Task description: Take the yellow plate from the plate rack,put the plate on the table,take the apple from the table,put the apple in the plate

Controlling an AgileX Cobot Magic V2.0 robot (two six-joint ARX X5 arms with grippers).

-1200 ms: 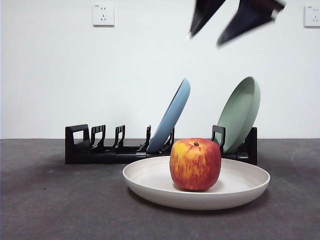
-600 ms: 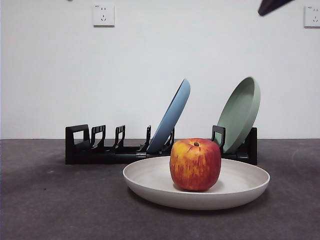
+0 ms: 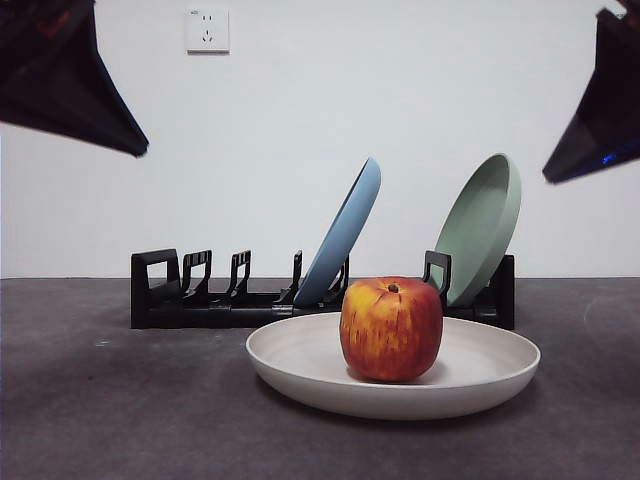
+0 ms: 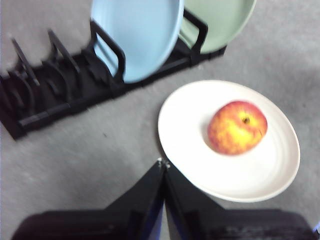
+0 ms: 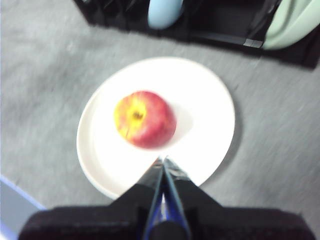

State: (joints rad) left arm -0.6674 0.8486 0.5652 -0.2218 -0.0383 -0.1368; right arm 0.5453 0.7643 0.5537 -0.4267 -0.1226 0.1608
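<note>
I see apple upright in yellow plate on table | plate just in front of plate rack, apart | left tool pressed closed, empty, raised | right tool same, closed, holding nothing.

My apple hides part of the yellow plate behind it. The right wrist view is blurred, and its edge cuts off the plate rack, blue plate and green plate.
</note>
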